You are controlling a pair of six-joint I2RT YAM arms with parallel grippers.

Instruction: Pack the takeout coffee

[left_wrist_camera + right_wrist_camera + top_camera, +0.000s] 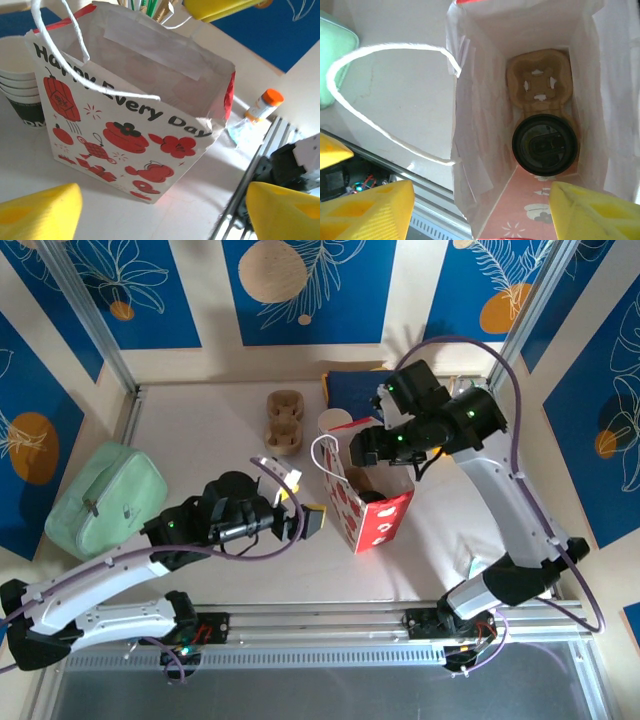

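The takeout coffee [545, 145] is inside the paper bag [380, 520], down at the bottom. In the right wrist view its round black lid faces up, and the cup sits in one slot of a cardboard carrier [538, 80]. The carrier's other slot, beyond the cup, is empty.

The right end effector [482, 212] hangs over the bag's open mouth w/ its yellow fingers [370, 212] spread wide, one on each side of the opening. It holds nothing and is apart from the lid.

The left end effector [162, 215] is also wide open and empty. It sits high over the desk [200, 420] just beside the bag, facing the printed side w/ red lanterns and flowers. One white cord handle [75, 55] droops over that side.

In the top view the bag stands upright, approx. mid-desk, between the two arms. A stack of cups [335, 423] stands just behind the bag, and a second carrier [284, 422] lies left of the stack. A green case [105, 498] lies at the desk's left edge, well apart from the bag. An orange-capped bottle [265, 102] shows near the bag's far corner in the left wrist view.
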